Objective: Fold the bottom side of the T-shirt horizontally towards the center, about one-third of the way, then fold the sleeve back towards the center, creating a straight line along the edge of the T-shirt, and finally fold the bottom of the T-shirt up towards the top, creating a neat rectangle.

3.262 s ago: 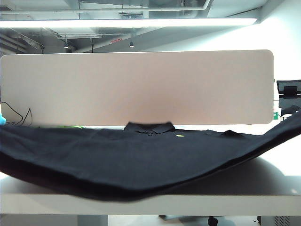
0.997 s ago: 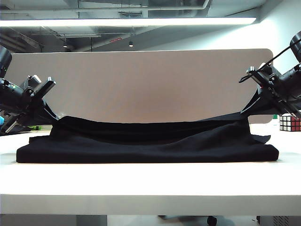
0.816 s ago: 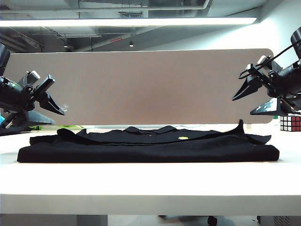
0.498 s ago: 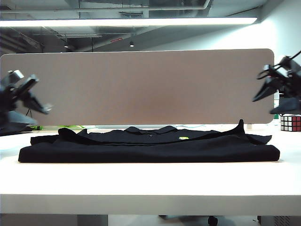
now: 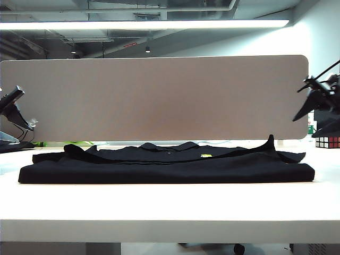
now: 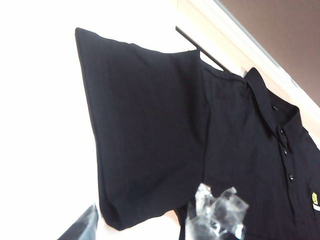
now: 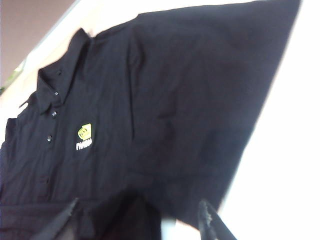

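On desk (image 5: 170, 204) I see folded T-shirt (image 5: 164, 167); left gripper (image 5: 11, 114) and right gripper (image 5: 319, 106) hover at side edges, jaws apart, holding nothing.

Ceiling strip light (image 5: 143, 24) is casting even brightness. Table (image 6: 40, 125) is glaring white beside both grippers. Right wrist view is blurring; black T-shirt (image 7: 165, 100) is losing detail.

The black T-shirt (image 5: 167, 164) lies flat on the white table, its near part folded over itself into a thick straight edge. The collar (image 6: 267, 107), button placket and small yellow-green chest logo (image 7: 84, 132) face up; one far corner peaks upward.
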{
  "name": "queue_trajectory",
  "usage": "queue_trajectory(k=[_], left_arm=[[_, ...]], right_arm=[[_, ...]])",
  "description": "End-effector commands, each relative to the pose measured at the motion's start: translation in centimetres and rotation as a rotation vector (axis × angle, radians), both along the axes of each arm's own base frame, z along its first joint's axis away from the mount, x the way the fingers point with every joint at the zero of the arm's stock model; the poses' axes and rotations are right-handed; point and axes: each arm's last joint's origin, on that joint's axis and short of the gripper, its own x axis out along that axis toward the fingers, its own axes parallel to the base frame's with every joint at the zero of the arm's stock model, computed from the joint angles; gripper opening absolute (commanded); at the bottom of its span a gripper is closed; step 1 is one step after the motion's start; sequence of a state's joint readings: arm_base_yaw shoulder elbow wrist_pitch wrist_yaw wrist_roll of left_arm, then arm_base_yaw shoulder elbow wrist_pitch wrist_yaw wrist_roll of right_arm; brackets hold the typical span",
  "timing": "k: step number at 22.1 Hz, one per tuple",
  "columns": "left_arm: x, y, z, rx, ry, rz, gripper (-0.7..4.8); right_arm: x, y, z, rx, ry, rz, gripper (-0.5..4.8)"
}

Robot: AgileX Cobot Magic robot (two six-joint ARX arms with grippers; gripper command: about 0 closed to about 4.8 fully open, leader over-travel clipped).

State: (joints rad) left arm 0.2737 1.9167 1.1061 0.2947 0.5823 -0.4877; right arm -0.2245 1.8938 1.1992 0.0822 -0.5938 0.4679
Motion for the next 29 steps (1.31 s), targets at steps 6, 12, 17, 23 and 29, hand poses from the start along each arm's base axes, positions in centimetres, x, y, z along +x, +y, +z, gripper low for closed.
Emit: queue_trajectory(k=[6,12,17,23,29], left_arm=[[1.4,0.5,-1.2,-0.005,0.016,-0.007,2.16],[4.5,1.3,-2.1,-0.041,0.092,-0.046,2.47],[4.9,1.4,-2.4,-0.02,0.095,-0.022,2.47],[6.2,1.4,-3.4,-0.037,0.123,-0.048,2.47],[7.7,1.3,-4.3,-0.075,0.15,-0.099,2.47]], right_arm=[[2.1,-0.8,-2.6,0.037,0.075,-0.007,3.15],[2.1,-1.3,-3.6,0.036,0.101,-0.019,3.15],[2.4,-1.5,-4.6,0.039,0.123,-0.025,3.15],[3.2,-1.3,-5.9,0.045,0.146,-0.017,3.15],[3.6,-1.2,-6.1,0.043,0.145,-0.016,3.14]])
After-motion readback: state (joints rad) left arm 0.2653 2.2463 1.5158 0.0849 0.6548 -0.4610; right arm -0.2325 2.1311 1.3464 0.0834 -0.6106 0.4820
